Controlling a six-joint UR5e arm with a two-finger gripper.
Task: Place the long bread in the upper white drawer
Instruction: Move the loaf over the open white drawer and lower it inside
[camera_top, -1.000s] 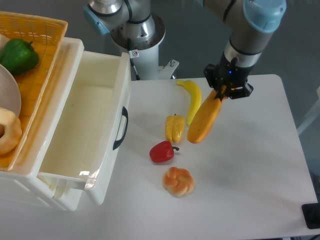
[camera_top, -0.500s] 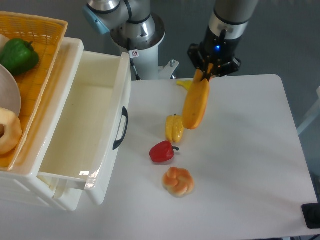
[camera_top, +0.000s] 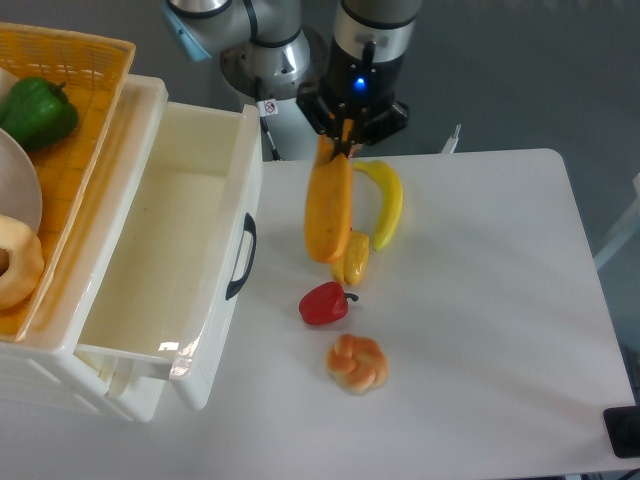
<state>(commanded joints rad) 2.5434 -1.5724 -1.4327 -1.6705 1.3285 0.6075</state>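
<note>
At the far left, a yellow-orange woven basket (camera_top: 95, 110) sits on top of the white drawer unit. It contains a green bell pepper (camera_top: 37, 111), part of a white bowl (camera_top: 18, 190) and a pale ring-shaped bread (camera_top: 17, 262) at the frame edge.

To the right of the basket, the upper white drawer (camera_top: 160, 250) is pulled out. Its interior is visible from above. A curved black handle (camera_top: 241, 257) is fitted to its front wall, which faces the worktop (camera_top: 480, 330).

Right of the drawer front, the long bread (camera_top: 329, 208) hangs nearly upright, clear of the worktop surface. Its upper end is pinched between the fingers of the claw (camera_top: 343, 147), which points downward from the arm above. The lower end of the loaf overlaps the yellow pepper (camera_top: 353, 258) in this view; contact between them cannot be determined. The loaf is outside the drawer, near its handle side.

Below the loaf, a red pepper (camera_top: 324, 303) lies on the worktop. Further forward lies a round knotted bun (camera_top: 357, 363).

Just right of the loaf, a curved yellow banana (camera_top: 385, 201) lies on the worktop, with its lower tip near the yellow pepper.

A dark object (camera_top: 622, 432) is cut off at the lower right corner of the frame.
</note>
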